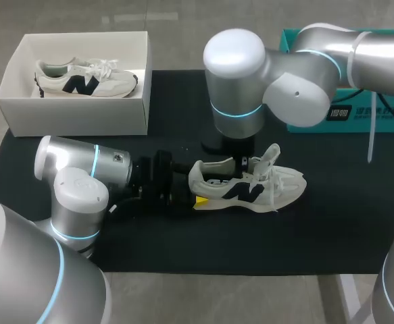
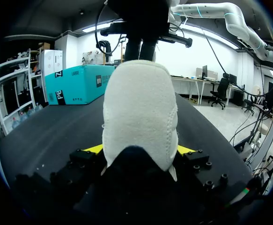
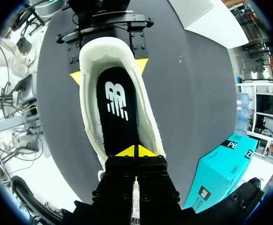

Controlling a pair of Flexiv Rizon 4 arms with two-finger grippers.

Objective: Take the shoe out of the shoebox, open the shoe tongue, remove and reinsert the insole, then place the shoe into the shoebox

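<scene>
Head view: the shoe (image 1: pixel 251 189) lies on its sole near the middle of the black mat (image 1: pixel 332 223), heel toward the left arm and toe toward the mat's right side. Bare mat runs in front of it and past its toe. The white shoebox (image 1: pixel 82 115) sits at the mat's far left corner, well apart from the shoe, with a second shoe (image 1: pixel 85 79) lying inside it. A teal box (image 1: pixel 359 118) stands at the far right edge, behind the right arm.

The left gripper (image 2: pixel 139 150) lies low along the mat and clamps the heel, one yellow tip touching each side, the fingers fairly wide apart. The right gripper (image 3: pixel 136 151) comes down from above into the shoe's mouth, its yellow tips pressed together on the black insole (image 3: pixel 117 112). Whether they pinch the insole cannot be told. The tongue (image 1: pixel 271 156) stands lifted just beside it, toward the toe.
</scene>
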